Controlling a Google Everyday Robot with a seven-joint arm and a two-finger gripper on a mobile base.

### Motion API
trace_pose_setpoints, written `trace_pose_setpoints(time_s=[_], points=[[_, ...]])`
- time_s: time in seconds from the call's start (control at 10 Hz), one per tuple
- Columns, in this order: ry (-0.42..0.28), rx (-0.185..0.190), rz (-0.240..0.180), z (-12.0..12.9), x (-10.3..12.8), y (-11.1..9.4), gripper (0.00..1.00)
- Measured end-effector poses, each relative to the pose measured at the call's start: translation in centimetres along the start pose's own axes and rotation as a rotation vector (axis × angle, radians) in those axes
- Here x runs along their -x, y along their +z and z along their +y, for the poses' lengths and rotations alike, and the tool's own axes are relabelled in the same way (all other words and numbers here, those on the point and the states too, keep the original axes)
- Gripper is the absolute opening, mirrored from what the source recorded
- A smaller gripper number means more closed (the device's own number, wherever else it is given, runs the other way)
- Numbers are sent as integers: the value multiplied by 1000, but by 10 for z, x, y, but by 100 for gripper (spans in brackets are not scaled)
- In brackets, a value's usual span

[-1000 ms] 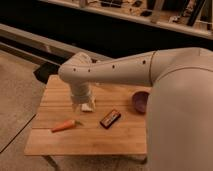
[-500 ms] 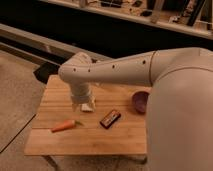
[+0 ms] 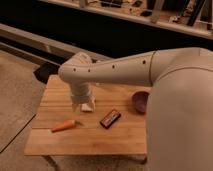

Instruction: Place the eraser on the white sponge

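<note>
A light wooden plank table (image 3: 125,136) stands on a grey floor (image 3: 15,107) crossed by thin dark seams. Behind it a pale ledge (image 3: 42,42) runs slantwise along the foot of a dark wall (image 3: 125,35). Above the wall a long counter (image 3: 150,15) carries blurred clutter. A dark shape (image 3: 45,71) lies on the floor at the table's far left corner. The light is dim and warm. The gripper (image 3: 86,106) hangs high over the table's middle.
</note>
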Motion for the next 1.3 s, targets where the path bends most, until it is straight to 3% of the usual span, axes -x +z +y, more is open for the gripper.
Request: trace_pose_setpoints(time_s=[0.5, 0.8, 1.0, 1.3], points=[[7, 5, 4, 0, 3, 2, 65], [75, 41, 7, -14, 20, 18, 65], [184, 82, 7, -40, 33, 44, 65], [271, 102, 15, -67, 36, 83, 65]])
